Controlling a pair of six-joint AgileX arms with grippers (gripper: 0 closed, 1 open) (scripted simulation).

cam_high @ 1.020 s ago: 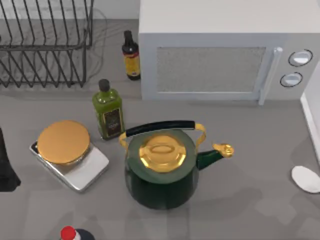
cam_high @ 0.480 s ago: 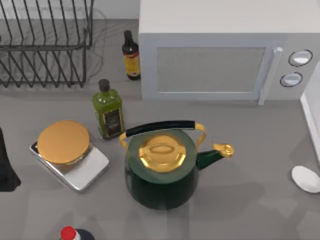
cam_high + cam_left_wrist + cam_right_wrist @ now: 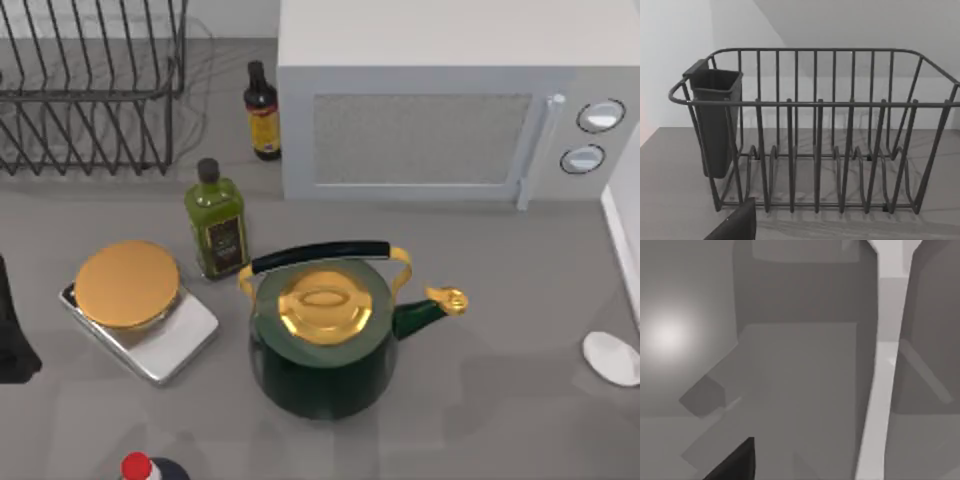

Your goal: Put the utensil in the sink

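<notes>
Wire dish rack (image 3: 90, 90), gold-topped scale (image 3: 135, 300) and green kettle (image 3: 322, 340) are noted left to right, the white utensil (image 3: 612, 357) lying untouched at the right edge; neither gripper's opening can be told.

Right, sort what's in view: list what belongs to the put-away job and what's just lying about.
Belongs to the job:
- utensil, white rounded end at the table's right edge

Just lying about:
- kettle, green with gold lid
- olive oil bottle
- dark sauce bottle
- scale with gold plate
- microwave
- dish rack
- red-capped bottle
</notes>
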